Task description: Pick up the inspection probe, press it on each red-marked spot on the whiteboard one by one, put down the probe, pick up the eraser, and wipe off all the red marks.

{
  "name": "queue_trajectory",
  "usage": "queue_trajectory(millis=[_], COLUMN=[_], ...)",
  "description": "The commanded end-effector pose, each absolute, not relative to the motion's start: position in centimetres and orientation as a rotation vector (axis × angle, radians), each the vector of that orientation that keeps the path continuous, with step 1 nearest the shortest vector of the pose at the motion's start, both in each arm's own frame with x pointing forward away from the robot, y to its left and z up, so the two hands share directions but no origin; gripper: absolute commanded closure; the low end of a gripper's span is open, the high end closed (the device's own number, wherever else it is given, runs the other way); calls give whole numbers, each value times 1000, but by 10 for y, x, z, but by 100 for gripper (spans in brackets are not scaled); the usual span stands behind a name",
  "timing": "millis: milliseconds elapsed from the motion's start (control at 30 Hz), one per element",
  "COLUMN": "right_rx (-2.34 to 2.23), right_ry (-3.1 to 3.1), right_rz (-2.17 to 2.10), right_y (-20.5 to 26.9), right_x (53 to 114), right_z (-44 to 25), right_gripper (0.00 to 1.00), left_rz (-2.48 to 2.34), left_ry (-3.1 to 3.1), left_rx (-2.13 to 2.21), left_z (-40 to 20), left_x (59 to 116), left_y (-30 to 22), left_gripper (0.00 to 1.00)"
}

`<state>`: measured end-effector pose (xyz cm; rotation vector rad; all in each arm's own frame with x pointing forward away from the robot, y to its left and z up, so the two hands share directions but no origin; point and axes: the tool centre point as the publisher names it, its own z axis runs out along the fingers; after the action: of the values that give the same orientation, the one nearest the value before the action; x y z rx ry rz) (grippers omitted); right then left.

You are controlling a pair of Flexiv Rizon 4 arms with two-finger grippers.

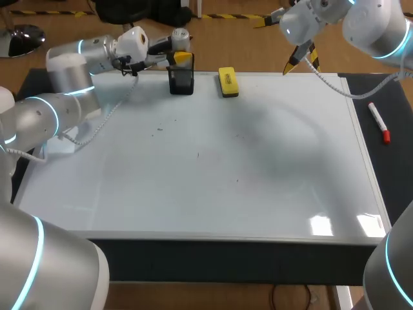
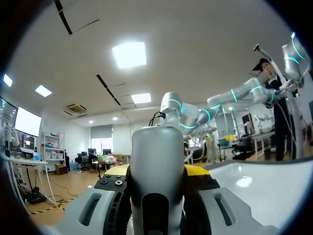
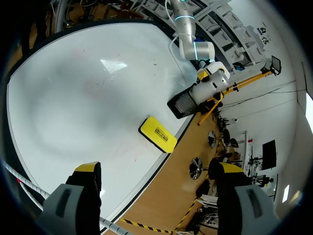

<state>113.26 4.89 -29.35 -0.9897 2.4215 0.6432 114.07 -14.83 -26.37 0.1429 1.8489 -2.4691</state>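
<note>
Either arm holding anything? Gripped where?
Left gripper holds the inspection probe by its grey barrel, rounded end protruding; right gripper empty, jaws open.

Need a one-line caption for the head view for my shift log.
Left jaws grip the inspection probe at the black holder; yellow eraser rests on the whiteboard; right jaws open.

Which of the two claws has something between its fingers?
The left claw, over the black mesh holder, grips the grey probe; the right claw is open and empty by the whiteboard's far edge.
</note>
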Motion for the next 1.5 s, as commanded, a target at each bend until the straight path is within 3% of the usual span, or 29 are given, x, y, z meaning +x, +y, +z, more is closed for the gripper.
queue_trajectory(millis=[33, 500, 533, 567, 633, 667, 1500], right_rx=[-994, -994, -994, -994, -994, -994, -994], right_ry=[2424, 2424, 2424, 2424, 2424, 2424, 2424], right_rz=[639, 639, 639, 639, 639, 639, 639], right_y=[49, 49, 49, 49, 49, 49, 49], right_x=[1133, 1133, 1133, 1133, 1133, 1133, 1133], right_z=[-293, -293, -293, -293, -293, -293, -293], right_gripper=[0, 0, 0, 0, 0, 0, 0], left_rz=[-2482, -2459, -2460, -2460, -2455, -2455, -2424], left_ry=[1848, 1876, 1878, 1878, 1886, 1887, 1874], left_rx=[145, 100, 101, 100, 95, 94, 98], left_z=[-268, -269, -268, -268, -268, -267, -232], left_x=[1146, 1152, 1153, 1153, 1154, 1154, 1152], left_y=[-149, -149, -149, -149, -150, -150, -138], left_gripper=[100, 100, 96, 67, 35, 0, 0])
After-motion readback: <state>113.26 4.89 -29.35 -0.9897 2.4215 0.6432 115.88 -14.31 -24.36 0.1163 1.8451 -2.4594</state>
